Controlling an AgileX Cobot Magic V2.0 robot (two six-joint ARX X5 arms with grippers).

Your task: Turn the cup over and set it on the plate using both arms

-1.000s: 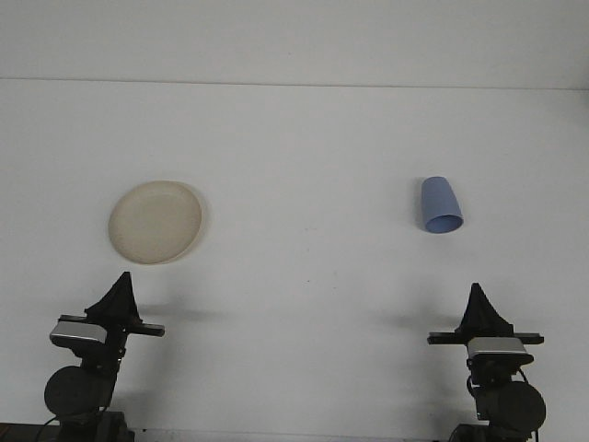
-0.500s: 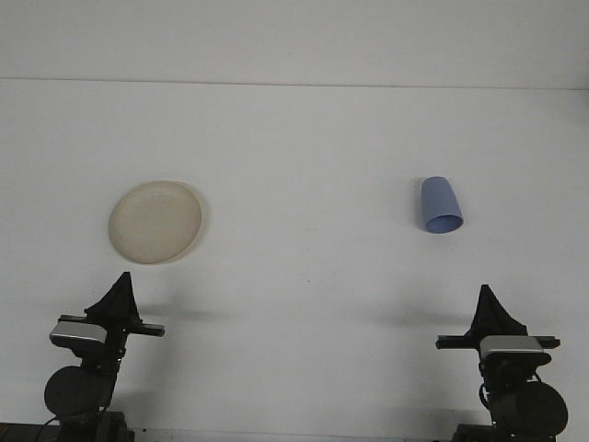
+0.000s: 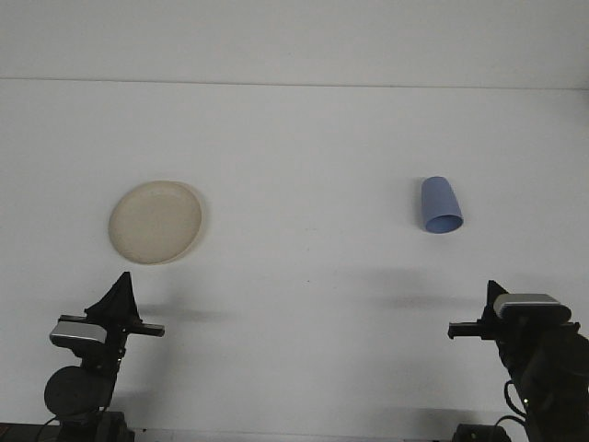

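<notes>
Item 1, change: the right arm's end effector [image 3: 490, 324] sits further right and higher in the front view than a second ago, and its body now turns more toward the camera, the pointed finger profile largely lost behind the housing. Judged meaning: the right arm is starting its move, most likely the opening of a reach for the cup; no contact is made yet.

Item 2, small blue tapered plastic cup [image 3: 440, 205]: lies on the white worktop [image 3: 304, 157], wide mouth toward the camera, untouched and in the same spot. It is the landmark for all entries below.

Item 3, round shallow cream-coloured plate [image 3: 155, 221]: well apart from the cup, to its left at about the same depth; nothing on it; unchanged.

Item 4, right end effector, pose: nearer the camera than the cup and somewhat right of it, well apart. Whether its fingers are parted or together cannot be told.

Item 5, left end effector [image 3: 121, 298]: far left of the cup, just on the near side of the plate, pointing away from the camera; unmoved. Finger state cannot be told.
</notes>
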